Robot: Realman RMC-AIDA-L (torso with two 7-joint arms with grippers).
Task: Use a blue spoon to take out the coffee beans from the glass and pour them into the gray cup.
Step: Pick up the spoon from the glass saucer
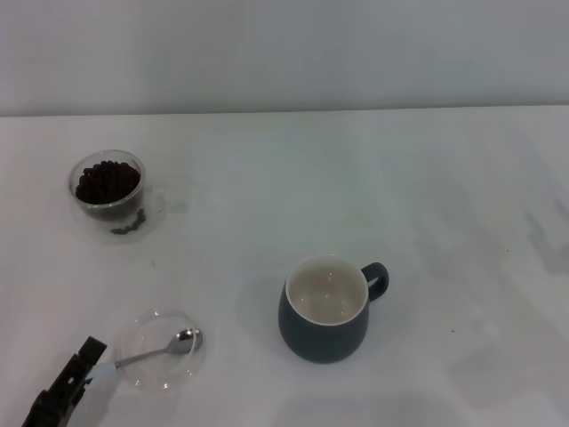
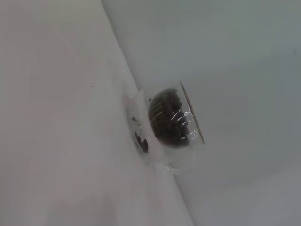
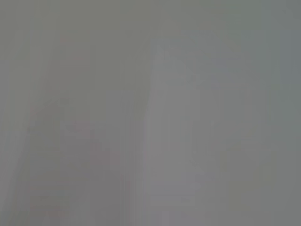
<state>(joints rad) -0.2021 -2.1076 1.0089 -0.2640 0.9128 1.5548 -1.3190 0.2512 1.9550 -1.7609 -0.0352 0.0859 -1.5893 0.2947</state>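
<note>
The left gripper (image 1: 87, 360) sat at the blue spoon (image 1: 151, 353)'s handle end, grip unclear, its bowl pointing toward the gray cup (image 1: 325, 310).

A bare test bench, lab-like: a plain white table (image 1: 427, 196) meets a blank grey-white wall (image 1: 284, 53) at 12 o'clock.

A shallow clear glass dish (image 1: 160, 351) sits on the white table (image 1: 356, 178), apparently near its front-left edge.
</note>
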